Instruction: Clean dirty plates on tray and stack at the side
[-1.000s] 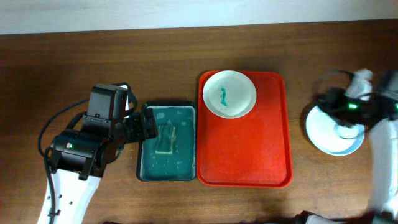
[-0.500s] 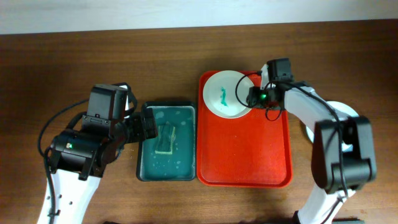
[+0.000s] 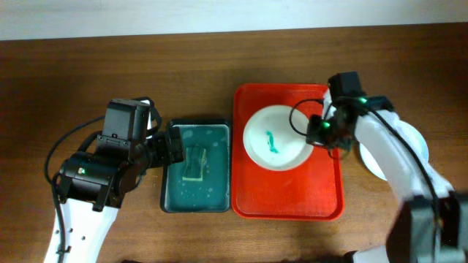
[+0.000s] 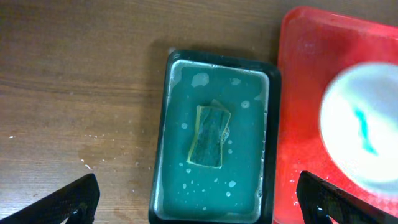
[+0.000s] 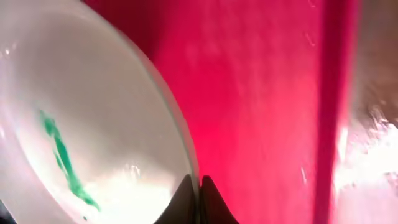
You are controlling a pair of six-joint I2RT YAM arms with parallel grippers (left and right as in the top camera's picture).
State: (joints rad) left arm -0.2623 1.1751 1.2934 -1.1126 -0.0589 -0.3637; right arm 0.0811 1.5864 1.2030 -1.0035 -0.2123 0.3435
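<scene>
Your right tool [image 3: 316,131] is pinched tight on the right rim of the white plate [image 3: 259,152], which bears a teal smear [image 3: 272,140] at its centre and sits over the far half of the red tray [image 3: 289,196]. Your left tool [image 3: 174,148] hangs wide open and empty over the dark green basin [image 3: 213,191], where a sponge [image 3: 194,162] lies in the water. On the desk [image 3: 88,73] just right of the tray lies a pale plate [image 3: 368,159], partly hidden by the right arm [image 3: 395,157].
</scene>
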